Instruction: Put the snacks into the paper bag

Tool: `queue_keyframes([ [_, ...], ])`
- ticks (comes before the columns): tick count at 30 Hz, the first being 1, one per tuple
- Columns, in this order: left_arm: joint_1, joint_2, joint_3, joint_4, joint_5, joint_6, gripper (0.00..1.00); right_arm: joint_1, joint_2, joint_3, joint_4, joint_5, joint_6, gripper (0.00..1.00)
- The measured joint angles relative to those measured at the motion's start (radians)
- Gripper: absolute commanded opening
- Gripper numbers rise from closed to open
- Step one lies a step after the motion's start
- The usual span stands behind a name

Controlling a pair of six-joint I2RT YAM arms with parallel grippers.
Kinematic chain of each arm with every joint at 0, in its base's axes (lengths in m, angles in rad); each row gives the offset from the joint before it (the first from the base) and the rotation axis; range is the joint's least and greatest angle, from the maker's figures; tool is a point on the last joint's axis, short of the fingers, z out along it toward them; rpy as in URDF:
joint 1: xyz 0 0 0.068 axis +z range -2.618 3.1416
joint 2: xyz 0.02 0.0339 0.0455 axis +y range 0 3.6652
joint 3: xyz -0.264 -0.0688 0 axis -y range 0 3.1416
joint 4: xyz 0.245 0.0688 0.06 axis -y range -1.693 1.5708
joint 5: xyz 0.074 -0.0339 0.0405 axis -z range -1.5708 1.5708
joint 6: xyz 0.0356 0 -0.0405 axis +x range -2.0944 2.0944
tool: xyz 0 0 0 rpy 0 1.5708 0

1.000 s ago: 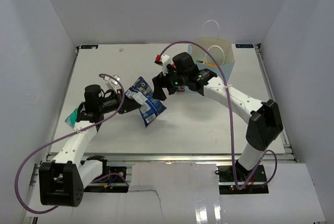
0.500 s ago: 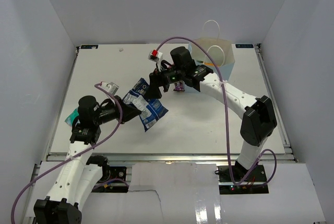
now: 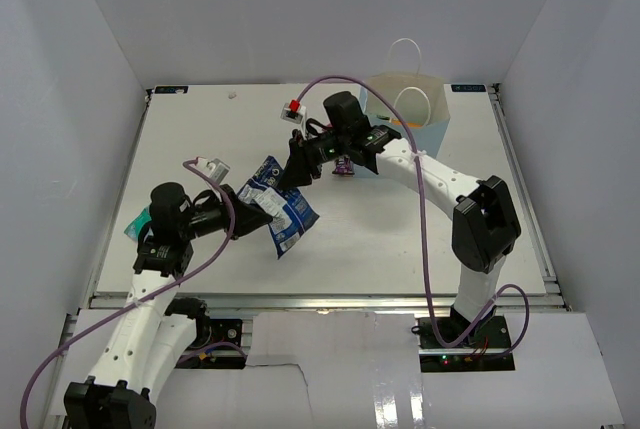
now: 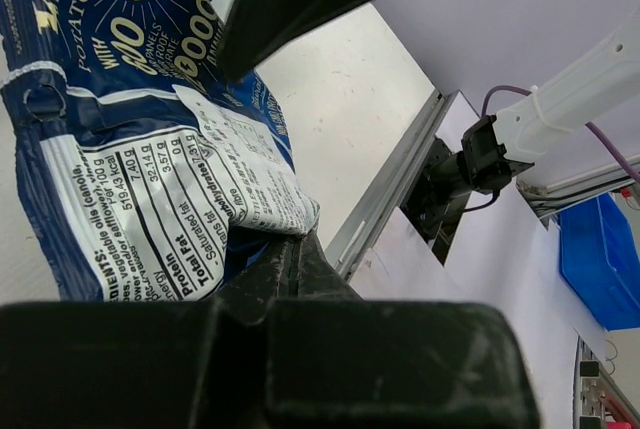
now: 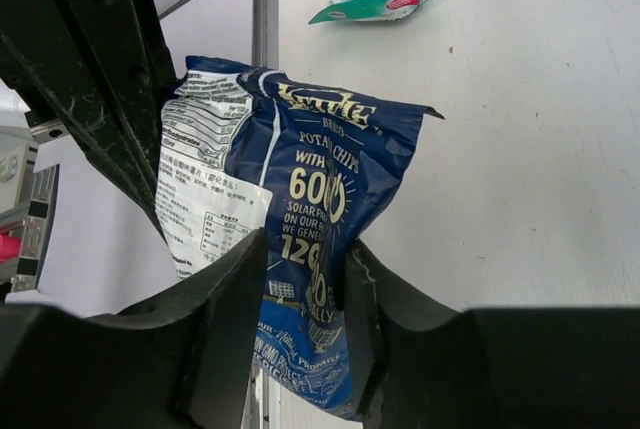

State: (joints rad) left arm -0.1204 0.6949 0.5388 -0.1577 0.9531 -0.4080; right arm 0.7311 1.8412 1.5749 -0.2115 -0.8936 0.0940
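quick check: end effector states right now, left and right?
left end effector: shut on the blue chip bag.
right end effector: closed on the same bag's other end, fingers pressed against both sides.

Bright, even white light in all three views.
From above we see only soft, pale shadows on the table (image 3: 380,239). In the wrist views the print on the blue chip bag (image 5: 300,199) is sharp, while the near black fingers (image 5: 225,349) are dark and a little blurred.
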Motion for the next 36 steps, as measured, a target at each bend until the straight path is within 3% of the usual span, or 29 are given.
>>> queue_keyframes([
  [4,-0.002,0.002,0.016,0.0,0.016,-0.003,0.0,-0.001,0.0,0.005,0.005,0.005,-0.002,0.08],
  [7,-0.003,0.002,0.031,0.001,0.024,-0.004,0.0,-0.001,0.0,0.026,-0.011,0.024,-0.008,0.08],
  [11,-0.002,0.005,0.04,0.01,0.011,-0.008,0.21,-0.005,0.0,0.087,-0.031,0.055,-0.035,0.08],
  [12,-0.002,0.006,0.044,0.012,0.007,-0.009,0.34,-0.008,-0.003,0.1,-0.032,0.059,-0.044,0.08],
  [14,-0.002,0.006,0.051,0.023,-0.002,-0.019,0.48,-0.022,-0.018,0.111,-0.033,0.069,-0.06,0.08],
  [15,-0.002,0.006,0.055,0.029,-0.006,-0.026,0.64,-0.035,-0.029,0.112,-0.033,0.068,-0.074,0.08],
  [18,-0.002,0.001,0.065,0.051,-0.028,-0.053,0.78,-0.08,-0.071,0.114,-0.032,0.056,-0.107,0.08],
  [28,-0.002,0.047,0.142,0.152,-0.06,-0.102,0.85,-0.243,-0.16,0.364,0.014,0.077,-0.087,0.08],
  [36,-0.002,0.067,0.15,0.163,-0.139,-0.086,0.85,-0.482,-0.176,0.554,0.108,0.259,-0.019,0.08],
])
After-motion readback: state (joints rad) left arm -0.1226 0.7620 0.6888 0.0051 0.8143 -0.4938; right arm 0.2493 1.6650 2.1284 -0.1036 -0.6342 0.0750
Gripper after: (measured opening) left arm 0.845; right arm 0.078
